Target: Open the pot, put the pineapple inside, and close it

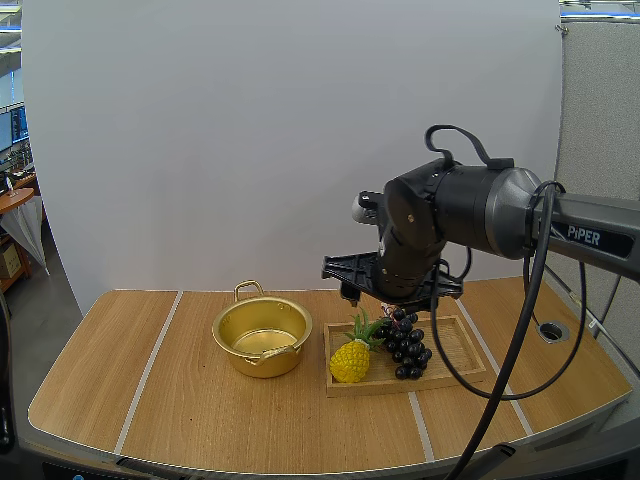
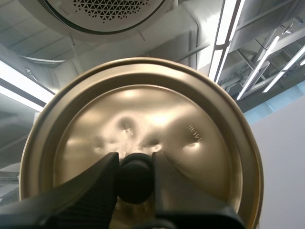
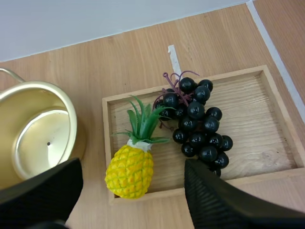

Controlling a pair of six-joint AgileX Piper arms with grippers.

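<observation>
A pale wooden table (image 1: 200, 420) with thin light stripes across it stands before a plain white screen (image 1: 250, 120).

On the table there is one golden pot (image 1: 250, 362), open, with two loop handles, one at its 12 o'clock and one at its 5 o'clock. At 3 o'clock from the pot, just beside it, lies one shallow wooden tray (image 1: 455, 345). The tray holds one yellow pineapple (image 1: 350, 360) and one bunch of dark grapes (image 1: 405, 345).

The pineapple sits in the tray's 8 o'clock corner, close to the pot. Its long axis runs diagonally: in the high view the yellow body lies at the 7 o'clock end and the green leafy crown points to about 1 o'clock, towards the grapes. The crown's tips reach the bunch. Whether the fruit lies flat or leans on the tray's rim is hard to tell. The grapes lie at 2 o'clock from the pineapple, with their stem towards the far rim.

The right gripper (image 3: 132, 164) hangs over the tray with its two black fingers spread wide and nothing between them. From its wrist camera, the pineapple shows below the gap.

The left gripper (image 2: 135, 156) is clamped on the dark round knob (image 2: 135, 179) of the one golden lid (image 2: 143, 105). It holds the lid off the pot, with its knob side facing the wrist camera.
</observation>
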